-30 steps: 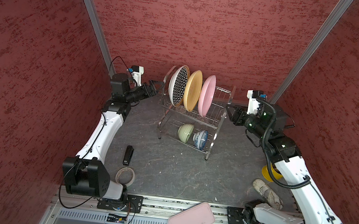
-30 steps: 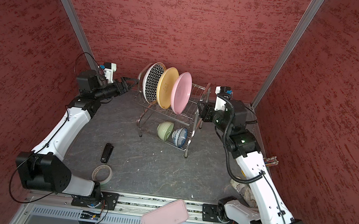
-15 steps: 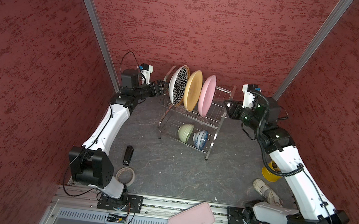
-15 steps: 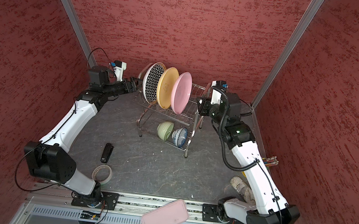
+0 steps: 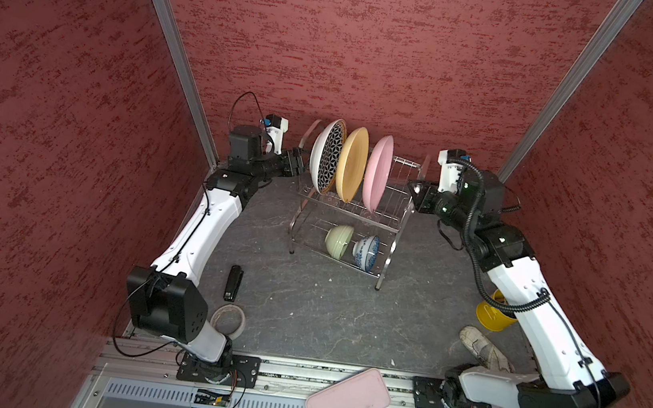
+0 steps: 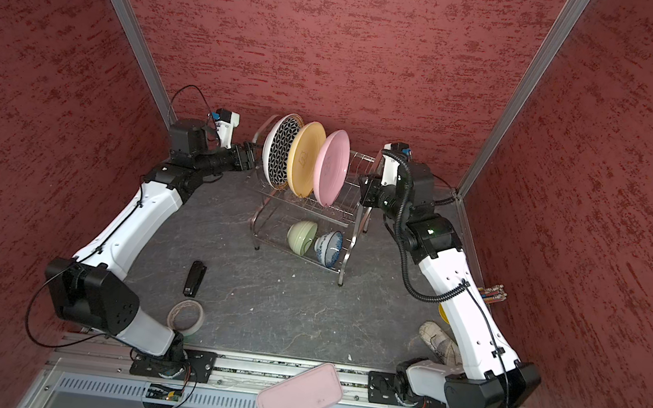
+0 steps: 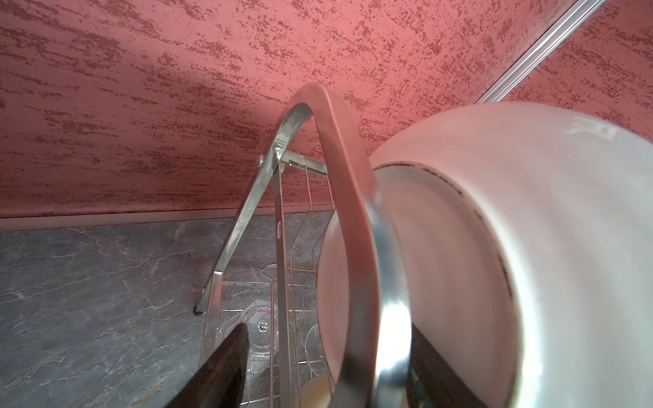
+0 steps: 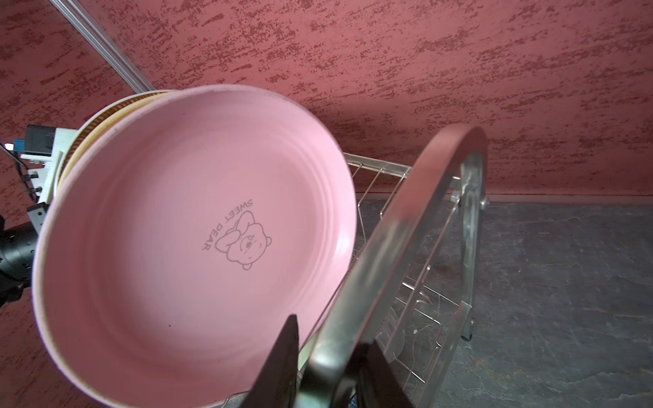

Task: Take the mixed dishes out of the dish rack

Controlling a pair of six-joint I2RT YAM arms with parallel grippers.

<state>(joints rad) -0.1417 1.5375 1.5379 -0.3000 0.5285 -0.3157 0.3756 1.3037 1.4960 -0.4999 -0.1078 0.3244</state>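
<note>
The dish rack [image 5: 393, 246] stands at the back of the table in both top views. Its upper tier holds the geometric plate [image 5: 328, 159], the yellow-orange plate [image 5: 352, 164] and the pink plate [image 5: 376, 173] on edge. The pale green bowl [image 5: 338, 240] and blue-floral bowl [image 5: 366, 251] sit below. A clear cup [image 7: 259, 328] shows through the wires. My left gripper [image 5: 298, 164] is open, straddling the rack's left side frame [image 7: 353, 176] with a wide gap on one side. My right gripper [image 5: 416, 188] straddles the right side frame [image 8: 424, 212], jaws narrow, a slit still showing beside one finger.
A black stapler [image 5: 233, 282] and a tape roll [image 5: 228, 319] lie at the front left. A yellow cup [image 5: 494, 316] and a crumpled white cloth [image 5: 484, 348] sit under my right arm. A pink tray [image 5: 348, 402] overhangs the front rail. Red walls stand close behind the rack.
Both arms have reached in to the rack's two ends. Each gripper's jaws have narrowed around a side frame. The dishes have shifted slightly to the right with the rack.
</note>
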